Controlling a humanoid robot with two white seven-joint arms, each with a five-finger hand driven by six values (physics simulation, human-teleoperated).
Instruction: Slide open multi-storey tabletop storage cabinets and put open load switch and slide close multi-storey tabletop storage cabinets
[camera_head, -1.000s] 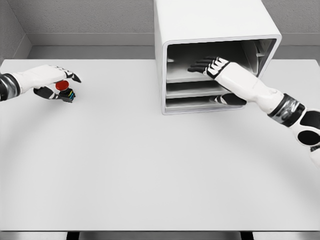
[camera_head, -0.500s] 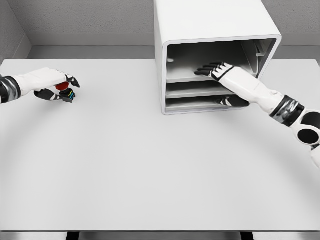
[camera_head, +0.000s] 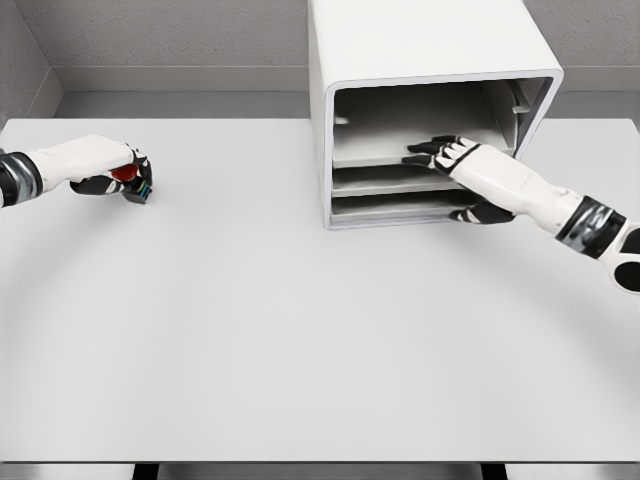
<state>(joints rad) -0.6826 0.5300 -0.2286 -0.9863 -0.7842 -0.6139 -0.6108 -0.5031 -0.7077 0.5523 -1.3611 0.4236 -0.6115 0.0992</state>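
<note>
Grey walls behind a pale grey table (camera_head: 300, 330). White multi-storey cabinet (camera_head: 425, 60) stands at the far right-centre, front open, shelves showing. Right hand (camera_head: 452, 155) reaches into the top compartment from the right, fingers extended and slightly spread, flat over the upper shelf (camera_head: 375, 158), holding nothing. Left hand (camera_head: 105, 165) at far left, fingers curled around the red-capped load switch (camera_head: 130, 178), which sits low by the tabletop, well apart from the cabinet.
</note>
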